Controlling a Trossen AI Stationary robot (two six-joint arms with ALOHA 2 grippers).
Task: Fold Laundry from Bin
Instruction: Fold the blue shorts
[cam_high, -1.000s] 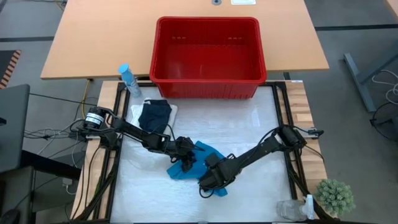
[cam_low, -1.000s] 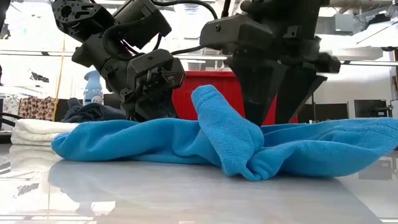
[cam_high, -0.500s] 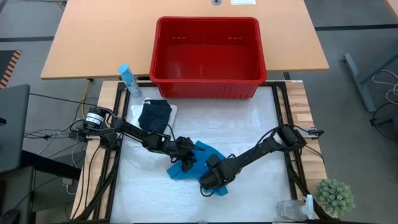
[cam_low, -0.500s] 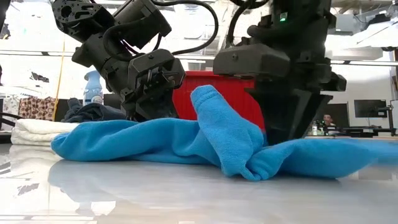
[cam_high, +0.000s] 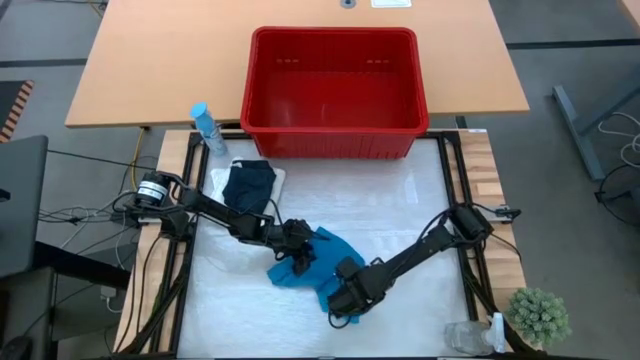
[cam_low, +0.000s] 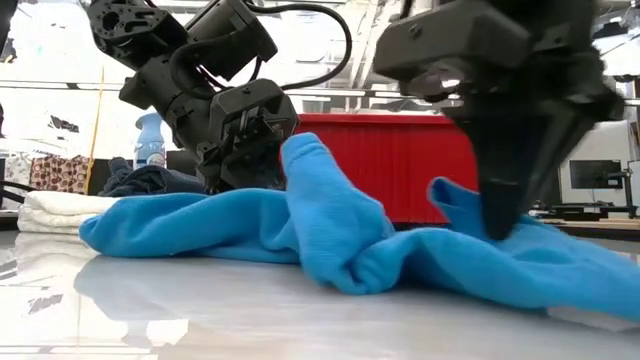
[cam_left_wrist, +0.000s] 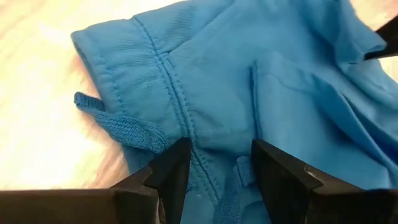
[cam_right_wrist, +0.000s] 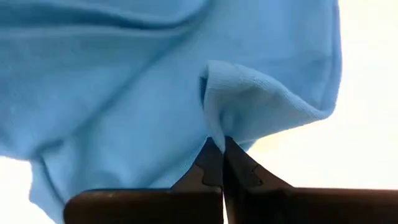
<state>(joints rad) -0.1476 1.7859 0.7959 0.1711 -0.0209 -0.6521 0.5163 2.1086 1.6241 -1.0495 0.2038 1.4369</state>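
The teal-blue cloth (cam_high: 322, 262) lies crumpled on the white mat, with a waistband seam and a drawstring (cam_left_wrist: 121, 127) showing. My left gripper (cam_high: 300, 258) stands open at the cloth's left end. My right gripper (cam_high: 346, 302) is shut on the cloth's near end. A dark navy item (cam_high: 249, 184) rests on a folded white one (cam_high: 222, 183) at the far left. The red bin (cam_high: 335, 85) stands at the far edge, and I see nothing in it. My left gripper sets its open fingertips (cam_left_wrist: 176, 163) on the teal cloth beside the waistband seam (cam_left_wrist: 186, 124), slanting down from the table's left. The cloth lies flat under them on the mat. My right gripper pinches a small raised fold (cam_right_wrist: 214, 121) at the cloth's near edge between its two fingers, from above, pointing down. The fold stands up in a peak (cam_low: 452, 197), and the cloth around it lies on the mat.
A blue spray bottle (cam_high: 205, 125) stands left of the bin. A small green plant (cam_high: 540, 315) and a clear container (cam_high: 465, 335) sit at the near right corner. Bare mat (cam_high: 400, 210) spreads between the bin and the cloth.
My right gripper has gone down and toward the table's near edge, and has shut on a fold of the teal cloth. It has drawn the cloth's near end along with it. The cloth's middle hump has shifted, while its left end has stayed under my left gripper.
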